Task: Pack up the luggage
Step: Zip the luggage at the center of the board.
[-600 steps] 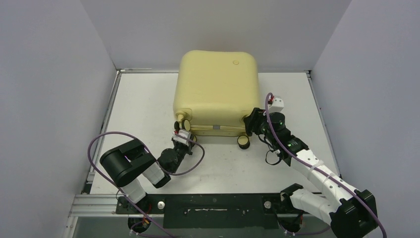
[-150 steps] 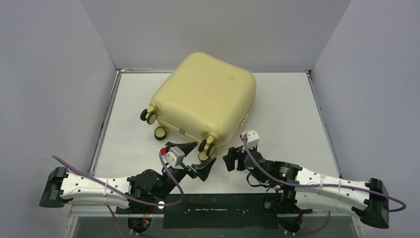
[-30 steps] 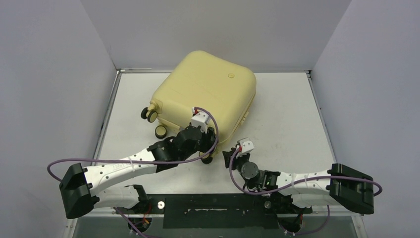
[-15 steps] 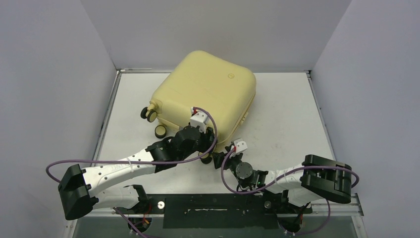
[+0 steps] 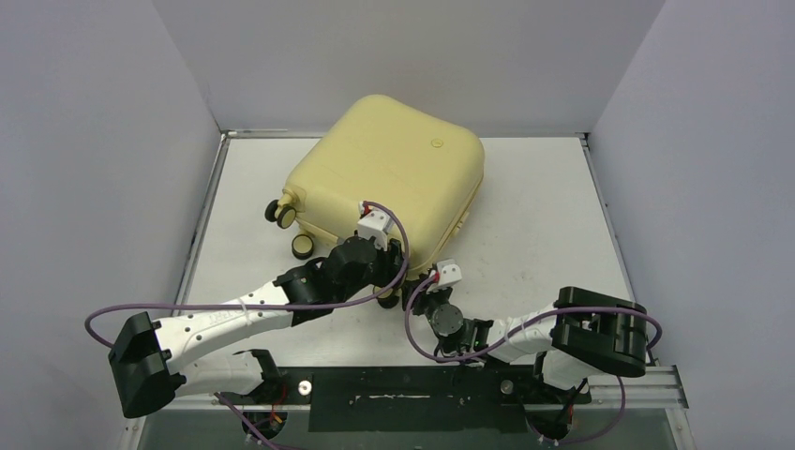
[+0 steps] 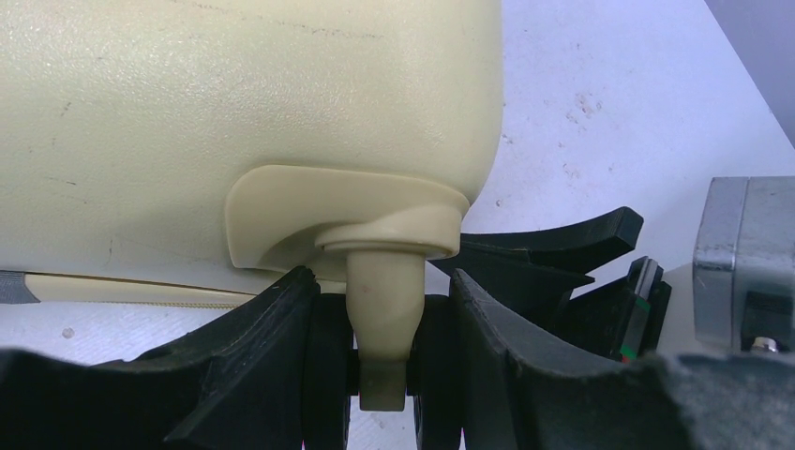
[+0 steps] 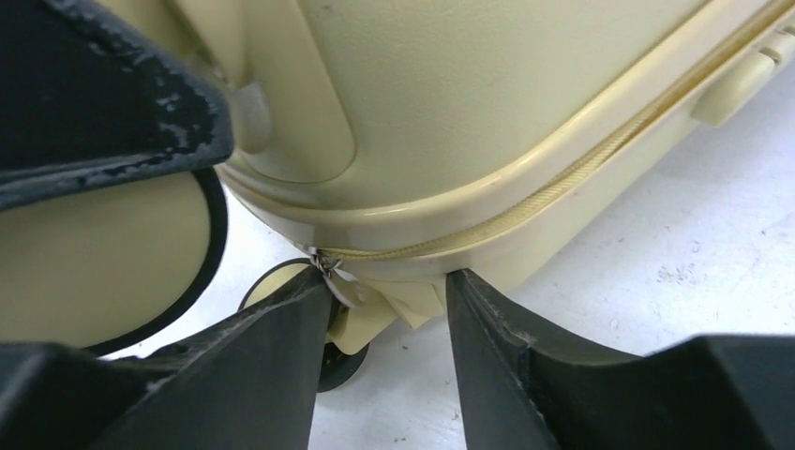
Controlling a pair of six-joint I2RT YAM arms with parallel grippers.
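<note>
Top external view: the luggage is lying closed on its broad side at the far middle of the table. It is turned so that one wheeled corner is pointing toward the near edge. No lining is being shown.

Left wrist view: the caster wheel at that near corner is being pinched by the left gripper. One finger is pressed on each side of the twin wheel, and the cream stem is rising between them. The case is thus being anchored.

Right wrist view: the right gripper is being held spread, its fingers straddling the corner of the zip seam. The zip pull is hanging against the inner face of one finger. It is not being gripped, as far as can be told.

Judgement: the step in hand is being read as taking the pull so that the case can be unzipped for packing.

- The gripper is best being shifted toward the pull before closing, so that the tab is caught flat between both pads and not against the shell.
- The pull should then be drawn along the seam line, following the rounded corner and not tugged outward.
- The wheel hold must be kept firm as a counter-force.
- Risks: the small tab slipping out, or the caster swivelling so that the case turns.
</note>
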